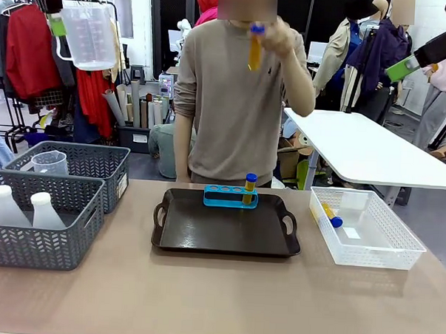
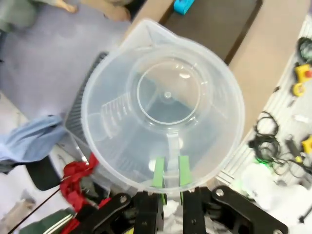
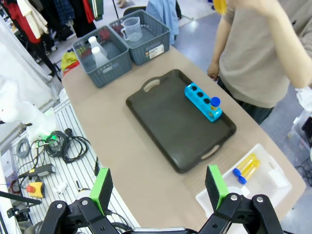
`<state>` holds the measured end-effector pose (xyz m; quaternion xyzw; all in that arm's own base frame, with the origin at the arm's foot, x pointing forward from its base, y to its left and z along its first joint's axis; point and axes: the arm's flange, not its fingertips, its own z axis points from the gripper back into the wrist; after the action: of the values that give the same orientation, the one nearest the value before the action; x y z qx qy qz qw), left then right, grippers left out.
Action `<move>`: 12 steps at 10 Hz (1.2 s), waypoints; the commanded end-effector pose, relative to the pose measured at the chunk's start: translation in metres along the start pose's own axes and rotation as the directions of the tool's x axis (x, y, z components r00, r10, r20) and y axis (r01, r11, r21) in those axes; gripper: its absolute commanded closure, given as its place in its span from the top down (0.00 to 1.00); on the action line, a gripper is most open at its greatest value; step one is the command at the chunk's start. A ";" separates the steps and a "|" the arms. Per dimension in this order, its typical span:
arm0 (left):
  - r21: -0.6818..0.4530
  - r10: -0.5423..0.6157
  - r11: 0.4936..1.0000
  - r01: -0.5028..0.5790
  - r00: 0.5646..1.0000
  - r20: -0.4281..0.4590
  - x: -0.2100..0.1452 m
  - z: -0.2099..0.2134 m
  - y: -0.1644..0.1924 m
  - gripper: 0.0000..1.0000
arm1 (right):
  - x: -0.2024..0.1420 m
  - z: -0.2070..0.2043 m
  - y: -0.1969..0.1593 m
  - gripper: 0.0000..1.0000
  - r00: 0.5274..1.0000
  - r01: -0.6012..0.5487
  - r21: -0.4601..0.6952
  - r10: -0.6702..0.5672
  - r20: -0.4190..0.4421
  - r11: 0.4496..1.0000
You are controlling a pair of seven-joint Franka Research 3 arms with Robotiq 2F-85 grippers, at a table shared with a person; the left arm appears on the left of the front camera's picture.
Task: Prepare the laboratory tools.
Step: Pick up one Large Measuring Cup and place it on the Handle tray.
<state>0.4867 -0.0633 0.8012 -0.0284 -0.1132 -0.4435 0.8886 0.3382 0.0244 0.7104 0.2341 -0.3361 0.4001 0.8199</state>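
Your left gripper [image 2: 168,171] is clamped on the thin handle of the clear beaker [image 1: 90,35], holding it upright high over the table's left end, where the grey baskets [image 1: 90,165] sit. The black tray [image 1: 227,241] lies below it and toward the middle, so the next move looks like a descent inward, and this arm is the nearer one. The beaker's long axis is vertical (the left wrist view looks straight down its open mouth, spout toward the tray). It is smooth, translucent, thin-walled plastic with moulded graduations, and pinched by the handle alone it may swing. Your right gripper [image 3: 158,179] hangs high with its jaws wide apart and empty. On the tray, the blue rack [image 1: 222,196] has 4 holes and holds 1 amber tube [image 1: 249,189]. The person's hand [image 1: 277,40] holds another tube up.
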 end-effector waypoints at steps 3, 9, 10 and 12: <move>0.000 0.000 1.000 0.000 1.000 0.000 0.000 0.000 0.000 0.00 | 0.001 0.000 0.001 1.00 1.000 -0.007 0.014 0.006 0.012 1.000; 0.000 0.000 1.000 0.000 1.000 0.000 0.000 0.000 0.000 0.00 | 0.001 0.000 0.001 1.00 1.000 -0.007 0.014 0.006 0.012 1.000; -0.008 0.012 1.000 -0.012 1.000 -0.007 0.001 -0.003 0.001 0.00 | 0.001 0.000 0.001 1.00 1.000 -0.007 0.014 0.006 0.012 1.000; -0.031 -0.073 0.997 0.072 0.997 -0.012 0.031 -0.019 -0.016 0.00 | 0.001 0.000 0.001 1.00 1.000 -0.007 0.014 0.006 0.012 1.000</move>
<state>0.4925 -0.0837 0.7924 -0.0353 -0.1020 -0.4573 0.8827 0.3382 0.0244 0.7104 0.2340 -0.3361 0.4001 0.8199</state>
